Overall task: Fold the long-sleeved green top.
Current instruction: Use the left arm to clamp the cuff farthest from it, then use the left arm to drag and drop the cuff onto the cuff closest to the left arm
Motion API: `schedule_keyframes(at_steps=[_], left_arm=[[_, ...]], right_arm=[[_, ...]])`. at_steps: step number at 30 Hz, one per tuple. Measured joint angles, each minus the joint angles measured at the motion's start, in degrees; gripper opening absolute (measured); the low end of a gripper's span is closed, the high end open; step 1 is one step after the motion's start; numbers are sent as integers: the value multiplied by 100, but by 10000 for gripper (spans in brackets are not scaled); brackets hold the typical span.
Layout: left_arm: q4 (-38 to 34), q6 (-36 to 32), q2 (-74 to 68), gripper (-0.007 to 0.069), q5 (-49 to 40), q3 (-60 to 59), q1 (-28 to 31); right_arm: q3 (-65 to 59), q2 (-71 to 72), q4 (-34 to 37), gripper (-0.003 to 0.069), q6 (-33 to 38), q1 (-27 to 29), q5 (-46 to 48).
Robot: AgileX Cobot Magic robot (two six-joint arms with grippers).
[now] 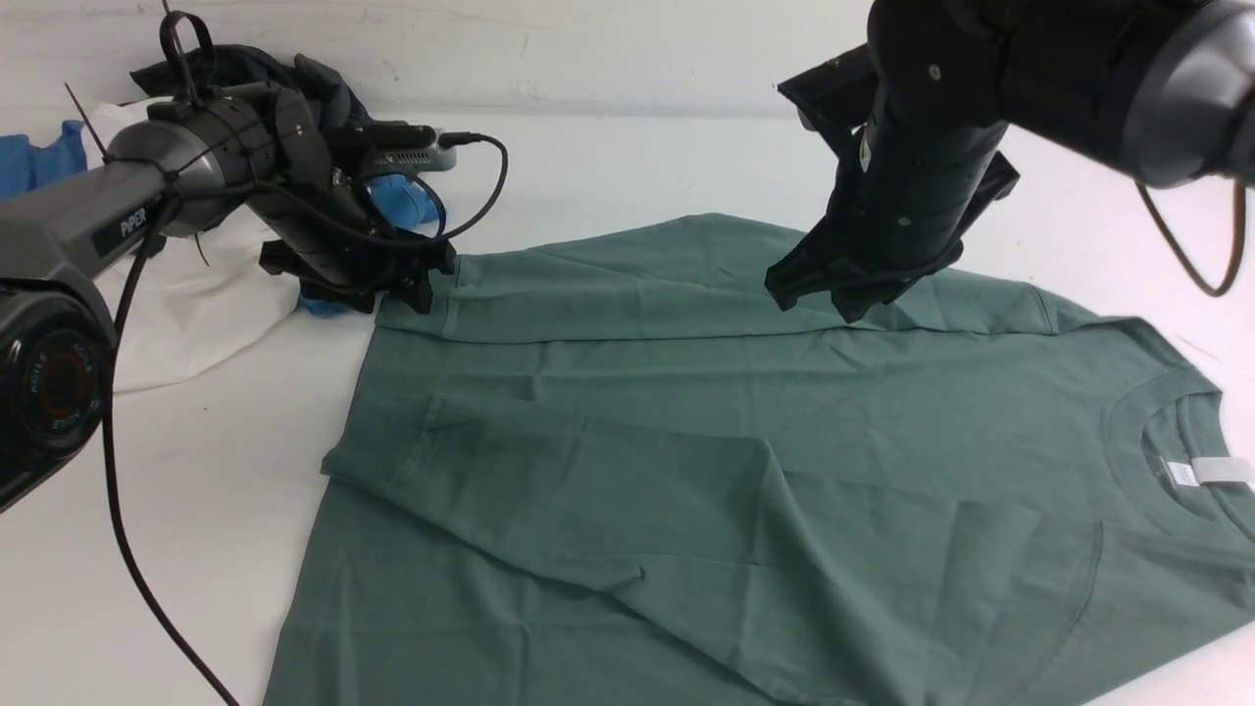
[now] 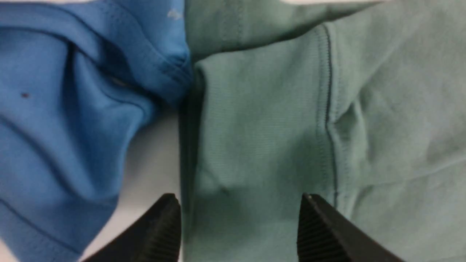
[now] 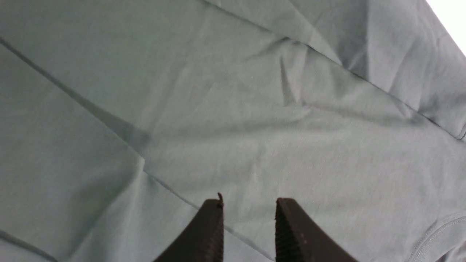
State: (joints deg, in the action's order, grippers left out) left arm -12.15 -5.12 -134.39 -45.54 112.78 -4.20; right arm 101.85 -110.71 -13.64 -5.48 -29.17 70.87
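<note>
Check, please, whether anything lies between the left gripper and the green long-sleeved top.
Nothing visible does. The left gripper hangs open directly over the edge of the green long-sleeved top. The blue garment lies beside that edge, touching it, not in between.

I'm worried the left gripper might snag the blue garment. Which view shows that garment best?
The left wrist view: the blue garment fills much of the picture and touches the green top. The front view shows only scraps of it behind the left gripper. The right wrist view shows none of it.
</note>
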Motion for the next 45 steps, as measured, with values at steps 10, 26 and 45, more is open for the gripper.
schedule_keyframes(at_steps=[10,26,45], left_arm=[[-48,-78,0,332,73,2,0],[-86,-234,0,3,73,2,0],[-375,-239,1310,-4,-2005,208,0]], right_arm=[[0,0,18,202,-14,0,0],[0,0,374,202,-12,0,0],[0,0,386,202,-12,0,0]])
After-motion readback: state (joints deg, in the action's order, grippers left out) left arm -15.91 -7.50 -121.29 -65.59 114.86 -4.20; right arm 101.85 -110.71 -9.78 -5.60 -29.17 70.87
